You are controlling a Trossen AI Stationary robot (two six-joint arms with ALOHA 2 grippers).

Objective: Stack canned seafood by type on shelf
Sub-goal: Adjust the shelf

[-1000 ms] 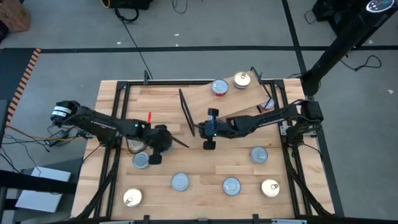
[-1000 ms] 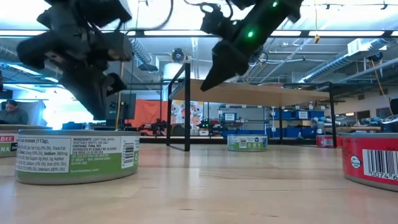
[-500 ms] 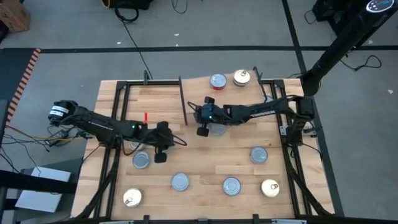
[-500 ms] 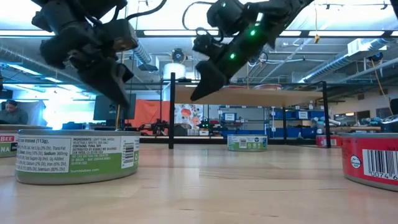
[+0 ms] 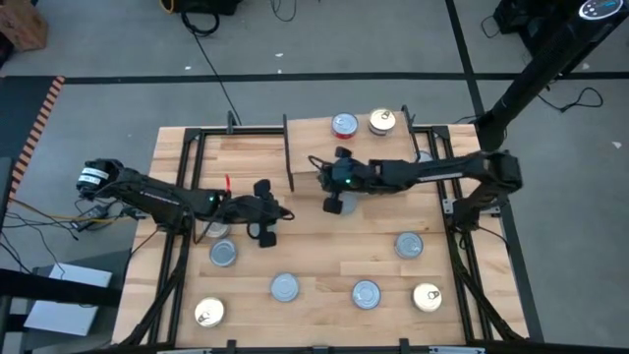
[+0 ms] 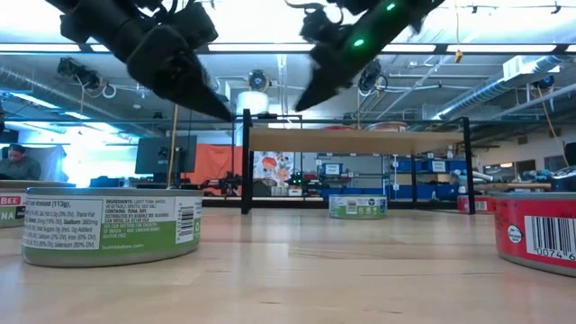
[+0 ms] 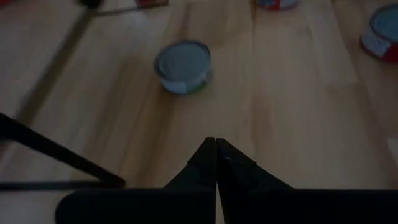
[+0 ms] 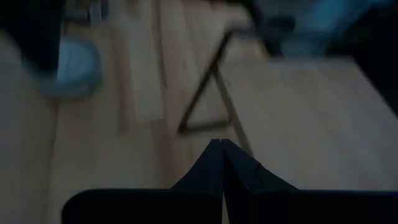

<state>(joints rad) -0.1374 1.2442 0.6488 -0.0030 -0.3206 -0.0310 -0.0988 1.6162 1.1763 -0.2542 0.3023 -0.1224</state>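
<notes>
The shelf (image 5: 393, 157), a light-wood board on black wire legs, stands at the table's far middle, square to its edges. A red-sided tin (image 5: 344, 125) and a gold-topped tin (image 5: 382, 122) rest on its far edge. Several more tins lie on the table's near half, among them a silver-blue one (image 5: 224, 253) and a gold one (image 5: 209, 313). My right gripper (image 5: 316, 169) is shut and hangs above the shelf's left end (image 6: 301, 106). My left gripper (image 5: 287, 212) is shut, in the air left of centre (image 6: 227, 114), holding nothing; a silver-blue tin (image 7: 182, 65) lies ahead of it.
Silver-blue tins (image 5: 284, 287), (image 5: 366, 293), (image 5: 409, 245) and two gold tins (image 5: 427, 297) are spread over the near half. One tin (image 5: 210, 230) lies partly under my left arm. A black frame (image 5: 187, 167) runs along the table's edges.
The shelf, skewed a second ago, has turned about and now stands square, its two tins carried with it. My right gripper has risen and gone toward the far edge, above the shelf's left end. My left gripper has tipped up from pointing steeply down and shifted right.
</notes>
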